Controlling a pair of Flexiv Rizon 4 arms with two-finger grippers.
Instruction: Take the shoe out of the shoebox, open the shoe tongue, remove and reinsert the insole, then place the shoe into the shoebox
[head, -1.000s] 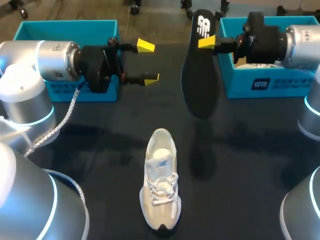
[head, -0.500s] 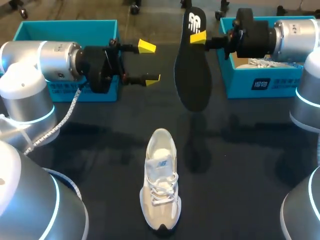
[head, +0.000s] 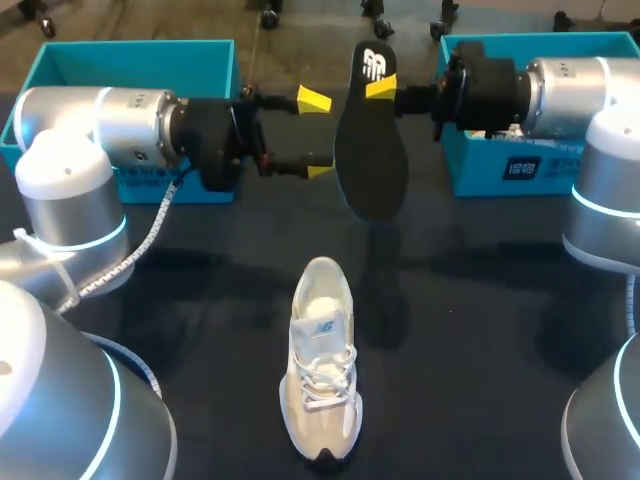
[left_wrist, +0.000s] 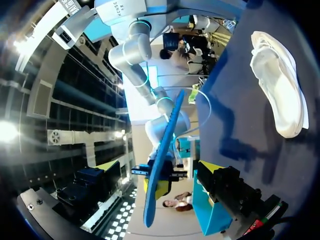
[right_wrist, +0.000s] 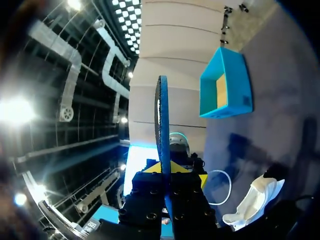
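Head view: right gripper (head: 381, 88) is clamping the black foam insole (head: 370, 160), left gripper (head: 318, 135) gaping empty; reinsertion needs aligning it over the cream laced shoe (head: 322, 370).

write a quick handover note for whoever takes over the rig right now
Right gripper: shut on the insole at its narrower end, holding it above the table with the wide end held out about level.
Left gripper: open, tips right beside the insole's edge; I cannot tell if they touch it.
Shoe: upright on the table, in front of the level insole, outside the left shoebox and the right shoebox.
Done: shoe out of the box, insole removed.
Left: reinsert the insole, then place the shoe into a shoebox.
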